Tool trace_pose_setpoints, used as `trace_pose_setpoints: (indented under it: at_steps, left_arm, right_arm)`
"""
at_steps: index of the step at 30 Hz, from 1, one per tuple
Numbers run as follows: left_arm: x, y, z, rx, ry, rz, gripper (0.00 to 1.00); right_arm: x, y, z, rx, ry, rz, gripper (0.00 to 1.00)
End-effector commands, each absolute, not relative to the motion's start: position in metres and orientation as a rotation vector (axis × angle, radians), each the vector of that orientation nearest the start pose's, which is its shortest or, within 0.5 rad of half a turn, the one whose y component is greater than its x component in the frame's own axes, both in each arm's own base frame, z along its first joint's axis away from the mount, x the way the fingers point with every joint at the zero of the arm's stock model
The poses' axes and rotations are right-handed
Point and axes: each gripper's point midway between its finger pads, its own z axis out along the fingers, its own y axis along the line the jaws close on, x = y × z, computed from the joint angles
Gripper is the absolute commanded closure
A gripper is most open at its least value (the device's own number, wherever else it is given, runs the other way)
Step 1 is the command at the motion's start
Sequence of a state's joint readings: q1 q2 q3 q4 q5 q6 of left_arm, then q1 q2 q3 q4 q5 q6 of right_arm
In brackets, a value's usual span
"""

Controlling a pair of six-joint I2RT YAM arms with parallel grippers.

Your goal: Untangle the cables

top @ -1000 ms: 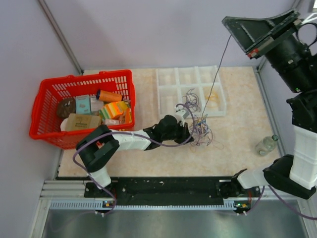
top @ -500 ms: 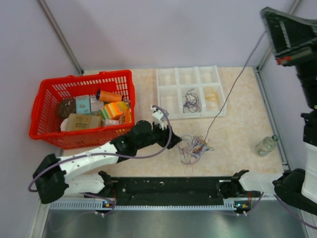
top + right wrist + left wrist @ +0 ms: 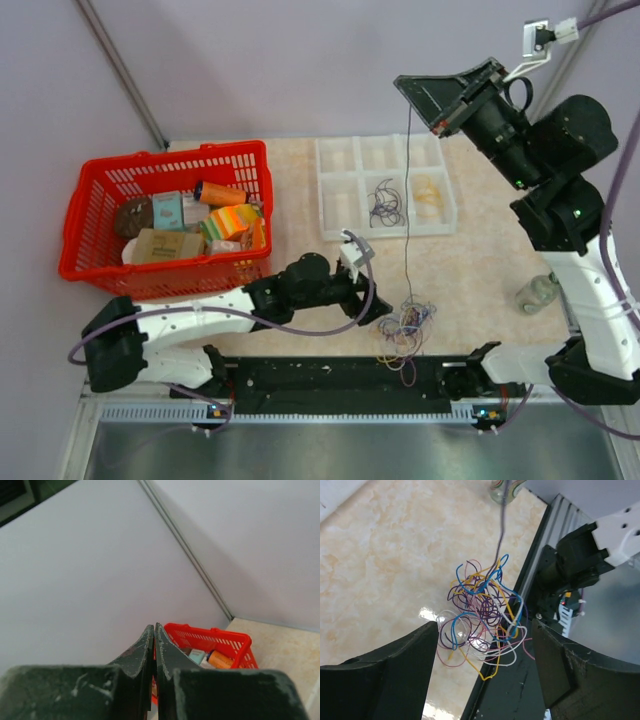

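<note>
Cables have slid to the near edge of the surface; feather-light, limp, snag-prone. Right tool pinches one raised strand; left tool gapes wide. Grip outer loops.

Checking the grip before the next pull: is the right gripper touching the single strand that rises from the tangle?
Touching. The top view shows the strand running straight and taut from the tangle up into the shut right gripper.
</note>
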State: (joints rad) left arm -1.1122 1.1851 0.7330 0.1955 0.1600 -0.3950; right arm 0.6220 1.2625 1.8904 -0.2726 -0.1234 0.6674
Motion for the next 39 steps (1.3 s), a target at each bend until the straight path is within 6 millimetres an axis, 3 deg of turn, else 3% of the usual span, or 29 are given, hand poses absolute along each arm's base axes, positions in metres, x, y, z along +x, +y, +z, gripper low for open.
trace_pose_setpoints:
  at_steps: [1, 6, 11, 12, 15, 19, 23, 27, 30, 32, 37, 39]
  left_arm:
    - [0.158, -0.406, 0.215, 0.854, 1.714, -1.121, 0.20]
    - [0.160, -0.439, 0.208, 0.893, 1.709, -1.190, 0.20]
    - [0.157, -0.450, 0.200, 0.819, 1.735, -1.290, 0.20]
    - [0.160, -0.451, 0.196, 0.800, 1.749, -1.275, 0.24]
    - [0.187, -0.445, 0.177, 0.696, 1.840, -1.119, 0.57]
    - [0.220, -0.436, 0.151, 0.547, 1.941, -0.967, 0.71]
    - [0.199, -0.434, 0.160, 0.604, 1.896, -1.060, 0.48]
    - [0.189, -0.404, 0.158, 0.598, 1.869, -1.018, 0.42]
    - [0.184, -0.381, 0.161, 0.592, 1.873, -0.975, 0.30]
    - [0.184, -0.372, 0.169, 0.571, 1.854, -0.966, 0.01]
    - [0.196, -0.385, 0.185, 0.588, 1.790, -0.937, 0.01]
    - [0.208, -0.394, 0.176, 0.593, 1.817, -0.877, 0.01]
  right_arm:
    - [0.186, 0.205, 0.682, -0.111, 1.065, 1.309, 1.00]
    - [0.175, 0.200, 0.692, -0.112, 1.031, 1.336, 1.00]
    - [0.178, 0.202, 0.694, -0.106, 1.025, 1.344, 1.00]
    - [0.178, 0.204, 0.695, -0.109, 1.022, 1.354, 1.00]
    - [0.176, 0.205, 0.699, -0.107, 1.012, 1.367, 1.00]
    - [0.176, 0.205, 0.704, -0.092, 0.999, 1.378, 1.00]
    - [0.177, 0.208, 0.705, -0.107, 1.010, 1.366, 1.00]
    - [0.177, 0.205, 0.702, -0.105, 1.023, 1.335, 1.00]
    - [0.178, 0.205, 0.698, -0.108, 1.039, 1.328, 1.00]
    - [0.180, 0.207, 0.695, -0.105, 1.048, 1.331, 1.00]
    - [0.180, 0.213, 0.699, -0.109, 1.039, 1.373, 1.00]
    - [0.179, 0.214, 0.702, -0.115, 1.038, 1.382, 1.00]
